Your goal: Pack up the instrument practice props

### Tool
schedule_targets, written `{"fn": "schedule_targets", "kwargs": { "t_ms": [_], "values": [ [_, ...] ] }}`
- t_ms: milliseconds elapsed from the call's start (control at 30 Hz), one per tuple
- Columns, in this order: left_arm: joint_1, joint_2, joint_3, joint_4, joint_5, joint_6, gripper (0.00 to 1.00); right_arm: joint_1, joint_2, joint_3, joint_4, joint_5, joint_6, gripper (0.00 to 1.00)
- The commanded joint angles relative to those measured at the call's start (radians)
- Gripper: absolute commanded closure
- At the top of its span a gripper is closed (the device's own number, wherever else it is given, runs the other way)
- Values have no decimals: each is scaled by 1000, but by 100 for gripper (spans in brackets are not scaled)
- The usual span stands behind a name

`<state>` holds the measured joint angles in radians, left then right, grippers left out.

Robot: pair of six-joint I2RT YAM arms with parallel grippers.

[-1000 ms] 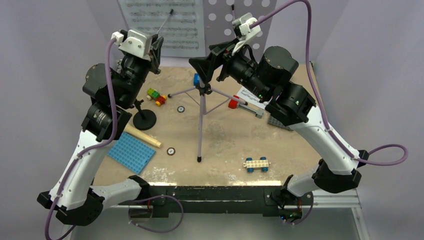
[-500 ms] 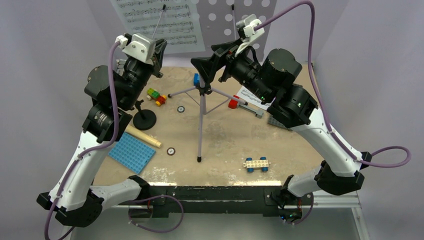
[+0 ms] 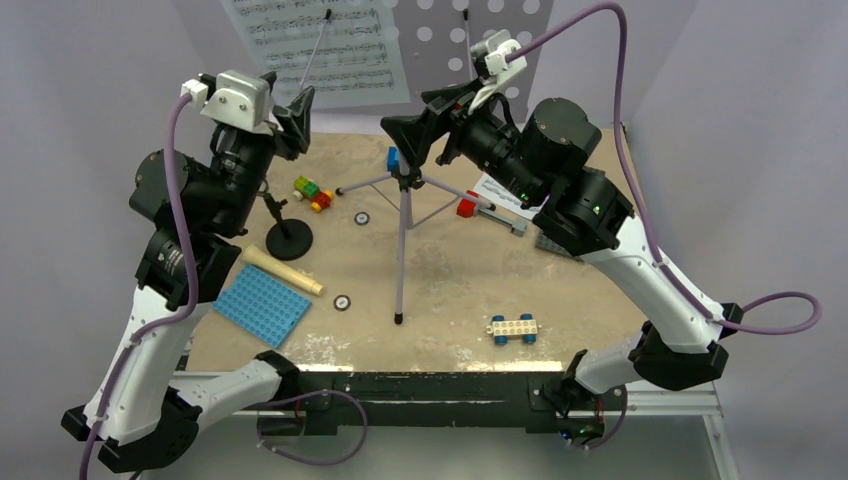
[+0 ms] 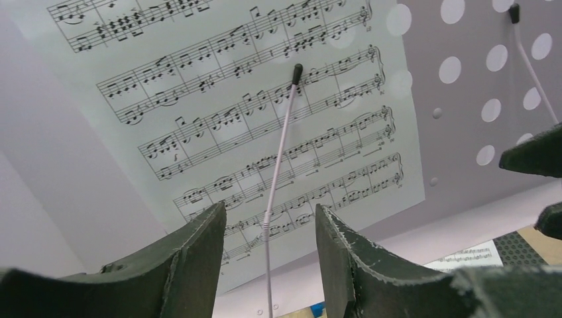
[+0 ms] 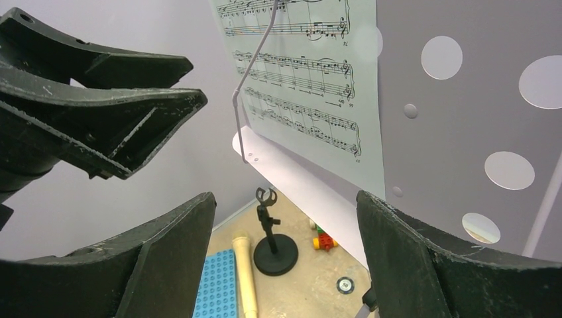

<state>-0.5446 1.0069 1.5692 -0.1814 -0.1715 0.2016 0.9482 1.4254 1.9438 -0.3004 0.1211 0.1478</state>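
Nearest the arm bases, a white toy car (image 3: pixel 514 327) with blue wheels sits by the front edge of the sandy desk (image 3: pixel 450 280), and a blue baseplate (image 3: pixel 262 305) lies at the front left. Just behind that plate the cream-yellow toy microphone (image 3: pixel 285 271) lies flat on the desk. Close beyond it, but apart from it, the black mic stand (image 3: pixel 288 238) is upright on its round base. Mid-desk are the thin tripod legs (image 3: pixel 400 260) of the lilac music stand (image 3: pixel 445 55), one foot reaching toward the front. A cluster of coloured bricks (image 3: pixel 313 192) lies left of the tripod's hub and a red brick (image 3: pixel 466 207) lies to its right. A loose sheet-music page (image 3: pixel 495 188) and a grey baseplate (image 3: pixel 555 245) are partly hidden under the right arm. The right tool (image 3: pixel 420 125) hangs above the hub with its fingers spread wide and nothing between them, facing the lower ledge of the stand's tray. The left tool (image 3: pixel 288 105) is raised at the rear left, likewise spread and gripping nothing, and is aimed at the printed page. In its wrist view a thin wire arm (image 4: pixel 281 146) runs up through the gap, though whether the fingers touch it cannot be told. Farthest back, the perforated tray carries the clipped sheet music (image 3: pixel 320 45) on its left half, and the black-tipped wire arm lies across the paper.
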Motion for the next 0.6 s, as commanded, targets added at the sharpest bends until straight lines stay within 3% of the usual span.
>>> {"fn": "schedule_targets", "kwargs": {
  "t_ms": [0,167,567],
  "values": [
    [-2,25,81,-89,-67,-14,45,4,-33,9,9,13,16,17],
    [-2,50,101,-97,-47,-9,52,4,-31,6,6,12,18,17],
    [-3,134,120,-69,-42,28,55,3,-41,-13,0,8,11,17]
  ]
}}
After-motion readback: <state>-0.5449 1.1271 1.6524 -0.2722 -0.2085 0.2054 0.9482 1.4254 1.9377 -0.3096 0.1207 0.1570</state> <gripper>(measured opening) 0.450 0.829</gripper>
